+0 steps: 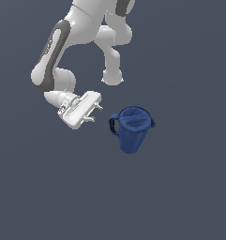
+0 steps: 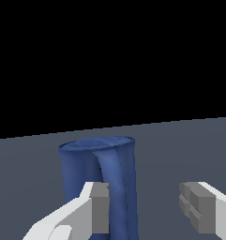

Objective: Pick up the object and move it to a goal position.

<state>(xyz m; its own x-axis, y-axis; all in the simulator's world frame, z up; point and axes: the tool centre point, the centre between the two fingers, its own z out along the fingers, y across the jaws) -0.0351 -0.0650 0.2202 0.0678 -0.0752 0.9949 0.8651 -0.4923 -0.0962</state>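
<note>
The dark blue pitcher [image 1: 132, 128] stands upright on the grey floor, its loop handle toward the exterior view's left and its small spout toward the right. My gripper [image 1: 96, 112] is tilted on its side just left of the handle, a short gap away, open and empty. In the wrist view the pitcher [image 2: 98, 173] stands straight ahead beyond my open gripper [image 2: 145, 206], with its handle facing me; one fingertip [image 2: 99, 208] overlaps its body in the picture and the other fingertip [image 2: 196, 206] is well to the side.
The arm's white links and base [image 1: 112, 75] rise behind the pitcher in the exterior view. The grey floor [image 1: 180, 187] extends all around.
</note>
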